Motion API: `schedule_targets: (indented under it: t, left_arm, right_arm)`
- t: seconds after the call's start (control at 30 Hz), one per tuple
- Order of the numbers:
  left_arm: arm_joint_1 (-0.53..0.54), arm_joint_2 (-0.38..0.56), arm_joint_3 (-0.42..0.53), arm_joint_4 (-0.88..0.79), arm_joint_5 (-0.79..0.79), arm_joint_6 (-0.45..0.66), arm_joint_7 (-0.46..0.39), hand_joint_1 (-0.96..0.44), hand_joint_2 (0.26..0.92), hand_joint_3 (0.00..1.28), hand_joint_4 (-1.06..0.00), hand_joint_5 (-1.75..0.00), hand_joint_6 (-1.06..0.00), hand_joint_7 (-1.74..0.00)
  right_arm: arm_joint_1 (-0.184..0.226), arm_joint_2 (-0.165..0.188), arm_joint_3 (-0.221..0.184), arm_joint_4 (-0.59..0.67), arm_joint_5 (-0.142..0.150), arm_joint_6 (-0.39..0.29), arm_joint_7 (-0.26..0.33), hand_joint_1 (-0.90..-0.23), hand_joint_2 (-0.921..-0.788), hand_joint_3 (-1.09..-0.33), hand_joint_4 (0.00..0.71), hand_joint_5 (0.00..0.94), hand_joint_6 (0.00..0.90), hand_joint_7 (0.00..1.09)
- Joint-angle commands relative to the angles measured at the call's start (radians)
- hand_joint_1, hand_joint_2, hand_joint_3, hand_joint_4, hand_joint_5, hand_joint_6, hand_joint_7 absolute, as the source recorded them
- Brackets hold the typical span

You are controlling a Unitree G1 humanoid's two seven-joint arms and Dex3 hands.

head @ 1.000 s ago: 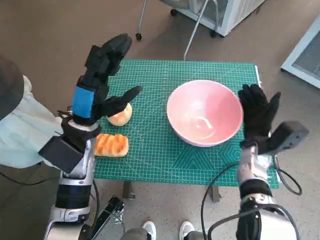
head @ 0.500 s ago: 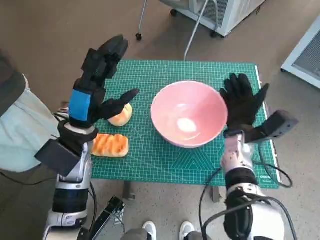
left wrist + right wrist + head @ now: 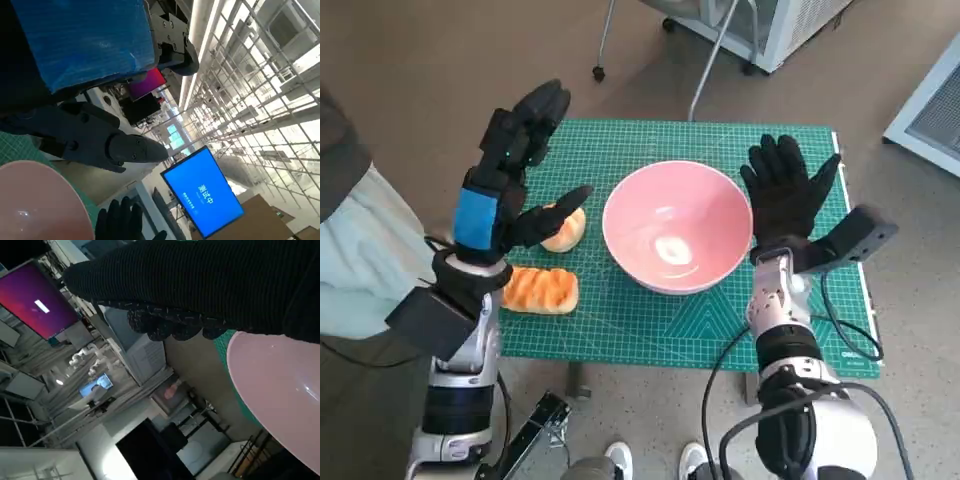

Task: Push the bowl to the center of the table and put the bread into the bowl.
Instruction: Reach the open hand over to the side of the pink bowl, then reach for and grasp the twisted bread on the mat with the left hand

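Bowl near mat centre, bread outside

Bowl is sitting upright on the green mat, roughly mid-table. Right hand is pressing flat against its right side, fingers spread, grasping nothing. Left hand is hovering released above the round bread; a long bread is lying just beside it.

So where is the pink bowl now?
In the head view the pink bowl sits near the middle of the green mat, with the right hand at its right side and the round bread to its left.
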Motion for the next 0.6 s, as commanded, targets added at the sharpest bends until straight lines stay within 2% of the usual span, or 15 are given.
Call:
schedule_targets:
  t: [0.03, 0.23, 0.33, 0.47, 0.6]
  left_arm:
    - [0.025, 0.033, 0.027, -0.015, -0.017, -0.007, -0.014, -0.36, 0.921, 0.19, -0.37, 0.00, -0.27, -0.35]
    - [0.043, 0.101, 0.060, -0.033, -0.012, -0.003, -0.047, -0.38, 0.921, 0.19, -0.37, 0.00, -0.33, -0.23]
    - [0.053, 0.151, 0.071, -0.050, 0.002, 0.002, -0.071, -0.39, 0.921, 0.19, -0.36, 0.00, -0.34, -0.17]
    - [0.075, 0.258, 0.085, -0.101, 0.030, 0.052, -0.128, -0.41, 0.921, 0.20, -0.34, 0.00, -0.33, -0.13]
    - [0.101, 0.371, 0.099, -0.167, 0.035, 0.124, -0.203, -0.41, 0.921, 0.18, -0.30, 0.00, -0.30, -0.09]
  right_arm:
    - [0.001, -0.036, 0.067, -0.003, -0.082, -0.036, -0.053, -0.504, -0.921, -0.914, 0.250, 0.032, 0.112, 0.58]
    - [-0.004, -0.085, 0.198, -0.037, -0.232, -0.145, -0.102, -0.521, -0.921, -0.923, 0.245, 0.025, 0.093, 0.58]
    - [-0.009, -0.098, 0.236, -0.064, -0.267, -0.200, -0.093, -0.568, -0.921, -0.903, 0.251, 0.024, 0.096, 0.59]
    - [-0.013, -0.104, 0.253, -0.133, -0.244, -0.305, 0.011, -0.614, -0.921, -0.842, 0.257, 0.021, 0.095, 0.63]
    - [-0.008, -0.093, 0.268, -0.217, -0.190, -0.386, 0.146, -0.648, -0.921, -0.797, 0.264, 0.015, 0.063, 0.71]
